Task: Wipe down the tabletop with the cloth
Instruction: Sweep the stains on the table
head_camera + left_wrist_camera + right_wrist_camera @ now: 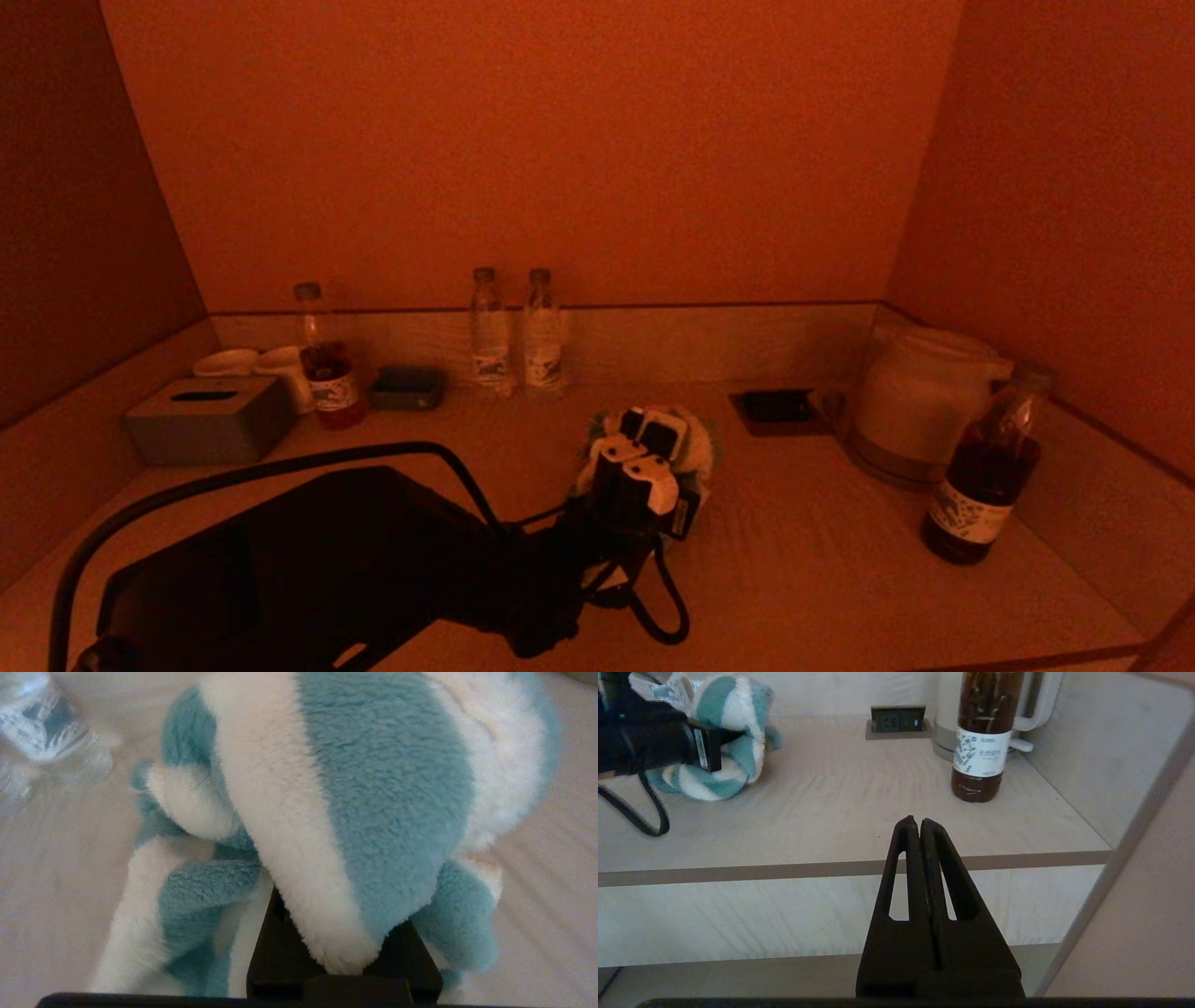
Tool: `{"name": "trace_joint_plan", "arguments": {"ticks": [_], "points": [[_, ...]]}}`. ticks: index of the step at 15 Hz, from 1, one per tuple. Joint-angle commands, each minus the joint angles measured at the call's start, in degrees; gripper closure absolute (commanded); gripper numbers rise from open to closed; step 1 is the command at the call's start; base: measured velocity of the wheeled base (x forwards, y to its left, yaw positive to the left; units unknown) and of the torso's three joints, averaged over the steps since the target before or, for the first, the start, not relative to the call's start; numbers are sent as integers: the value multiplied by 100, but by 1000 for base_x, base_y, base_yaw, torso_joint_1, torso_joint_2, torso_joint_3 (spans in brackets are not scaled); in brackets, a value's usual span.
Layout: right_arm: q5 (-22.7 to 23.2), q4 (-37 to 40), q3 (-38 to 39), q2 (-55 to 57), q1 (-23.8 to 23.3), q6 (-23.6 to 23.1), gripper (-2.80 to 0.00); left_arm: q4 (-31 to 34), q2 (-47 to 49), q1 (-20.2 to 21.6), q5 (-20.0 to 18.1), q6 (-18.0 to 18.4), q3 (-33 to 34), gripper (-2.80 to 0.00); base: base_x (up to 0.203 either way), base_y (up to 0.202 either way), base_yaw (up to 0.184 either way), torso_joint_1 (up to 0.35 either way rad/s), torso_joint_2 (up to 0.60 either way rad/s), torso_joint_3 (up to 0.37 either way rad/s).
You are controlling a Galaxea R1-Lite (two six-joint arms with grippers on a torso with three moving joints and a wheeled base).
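While the left arm reaches in from the near left, items along the back stand clear of the wiping zone: tissue box [207, 417], cups [252, 364] and a dark-drink bottle [325, 362] at far left, then two water bottles [515, 331] against the back wall. Left gripper [653, 448] sits mid-tabletop [822, 551], fingers clamped on the teal-and-white cloth [364, 812]; the cloth is bunched under and around them, resting on the surface, presumably so arm pressure transfers into the wipe. Further right: recessed socket [775, 408], kettle [920, 401], second dark bottle [988, 471]. Right gripper [920, 828] hangs off the table's front edge, fingers pressed together, holding nothing, seemingly parked.
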Motion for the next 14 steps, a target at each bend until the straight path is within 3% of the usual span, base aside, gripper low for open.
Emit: {"name": "trace_joint_plan", "arguments": {"ticks": [1,7,9,12,14], "points": [[0,-1,1,7,-4,-1,0,-41,-199,-403,108,-8,179,0,0,0,0,0,0,0],[0,-1,1,7,-4,-1,0,-95,-486,-591,302,-22,641,0,0,0,0,0,0,0],[0,-1,1,7,-4,-1,0,-267,-583,-513,419,-22,1224,0,0,0,0,0,0,0],[0,-1,1,7,-4,-1,0,-691,-978,-104,671,-6,2590,0,0,0,0,0,0,0],[0,-10,1,7,-4,-1,0,-871,-1277,400,837,2,3069,0,0,0,0,0,0,0]]}}
